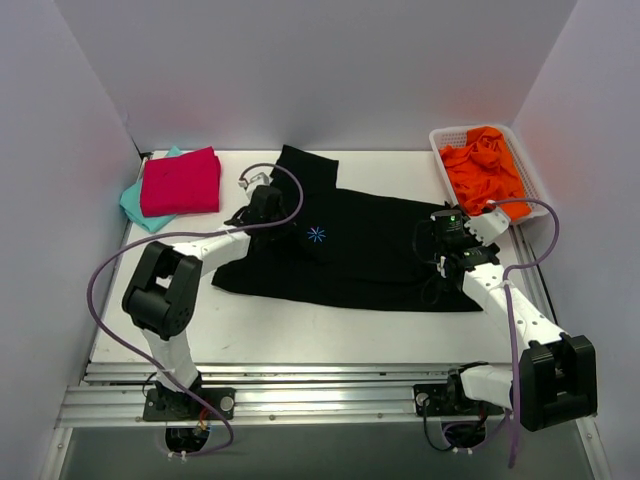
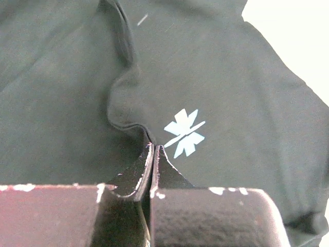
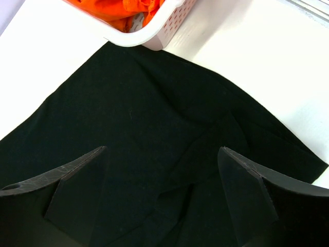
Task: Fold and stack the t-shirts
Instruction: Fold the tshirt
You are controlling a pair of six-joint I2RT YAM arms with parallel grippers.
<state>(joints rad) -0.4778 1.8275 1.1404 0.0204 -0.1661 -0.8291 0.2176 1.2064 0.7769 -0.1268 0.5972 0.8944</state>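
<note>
a: where is the black t-shirt?
b: spread on the table under both our arms. our left gripper is clenched on a raised fold of it, the light-blue asterisk mark just beyond the tips, to their right.
a: and our right gripper?
b: released, jaws wide, over the shirt's rumpled corner; the white basket of orange cloth sits ahead of it.
a: how will it handle?
b: we judge it soft, light and limp: it will sag and drag rather than hold shape. we would take it at edges or corners, pinching the layers together.
a: and the stack?
b: the magenta-pink t-shirt lies folded on the teal t-shirt, left of our left gripper and a little beyond.
</note>
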